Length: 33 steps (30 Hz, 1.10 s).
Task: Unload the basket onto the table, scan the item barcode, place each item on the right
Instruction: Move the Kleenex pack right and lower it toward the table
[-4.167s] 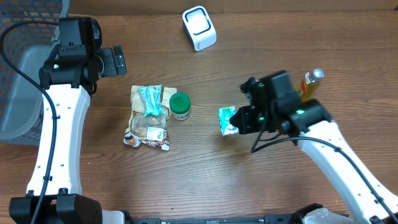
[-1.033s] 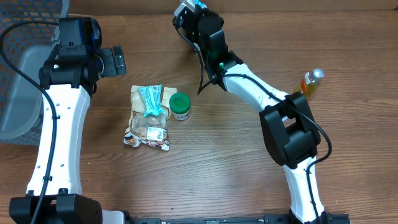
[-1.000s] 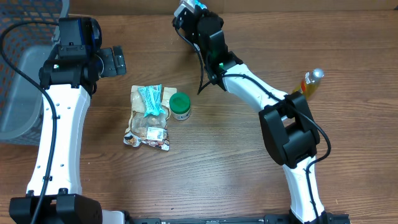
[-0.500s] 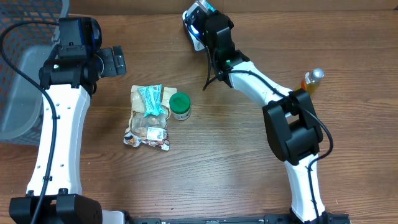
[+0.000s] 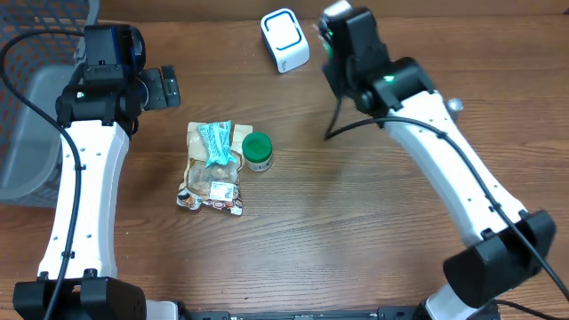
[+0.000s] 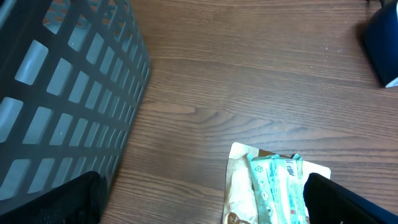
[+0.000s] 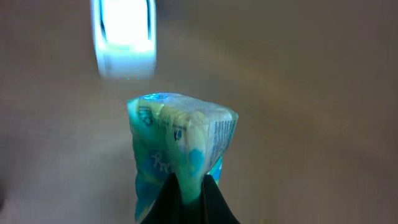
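The right gripper (image 7: 188,198) is seen clamped on a small teal and white packet (image 7: 180,142); the packet is pinched by its lower edge between the two dark fingers (image 7: 166,204) and is held upright above them, clear of the table (image 5: 356,231). From overhead, the packet is carried over the far edge of the table, just to the right of the white scanner (image 5: 284,40) and apart from it. In the right wrist view the scanner is shown blurred and brightly lit beyond the packet; printed text can be made out on the packet's right face, but a barcode cannot be told.

The left gripper (image 5: 164,87) is held over the far left part of the table with its fingers (image 6: 67,200) spread wide apart; nothing is gripped between them. A grey slatted basket (image 6: 62,93) is placed beside it, at the left edge of the table.

A pile of snack bags (image 5: 212,167) is laid near the middle of the table, with a teal wrapper on top; a small jar (image 5: 258,151) with a green lid is set just to the right of the pile. A yellow bottle (image 5: 454,107) is partly hidden behind the right arm at the right side.
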Available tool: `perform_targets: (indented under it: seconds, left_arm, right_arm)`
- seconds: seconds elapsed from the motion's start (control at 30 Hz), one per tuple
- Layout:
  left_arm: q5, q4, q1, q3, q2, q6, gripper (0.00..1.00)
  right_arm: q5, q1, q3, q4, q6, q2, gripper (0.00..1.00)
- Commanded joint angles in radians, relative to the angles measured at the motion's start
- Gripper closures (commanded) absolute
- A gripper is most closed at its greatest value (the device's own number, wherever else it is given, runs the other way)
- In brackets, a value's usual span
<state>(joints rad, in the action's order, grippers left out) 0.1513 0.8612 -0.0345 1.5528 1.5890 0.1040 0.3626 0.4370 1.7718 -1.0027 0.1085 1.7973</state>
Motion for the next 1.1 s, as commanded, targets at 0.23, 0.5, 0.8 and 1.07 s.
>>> perform_targets:
  seconds: [0.23, 0.5, 0.8, 1.07]
  left_arm:
    - [0.006, -0.001, 0.002, 0.007, 0.001, -0.007, 0.0]
    - [0.006, -0.001, 0.002, 0.007, 0.001, -0.007, 0.0]
    - [0.006, -0.001, 0.002, 0.007, 0.001, -0.007, 0.0]
    - [0.006, -0.001, 0.002, 0.007, 0.001, -0.007, 0.0]
  right_arm:
    - [-0.148, -0.131, -0.19, -0.29, -0.282, 0.034, 0.96]
    - [-0.148, -0.255, -0.328, -0.222, -0.349, 0.034, 0.96]
    - [-0.148, -0.293, -0.36, -0.192, -0.375, 0.034, 0.92]
    - [-0.148, -0.293, -0.36, -0.188, -0.375, 0.034, 0.58]
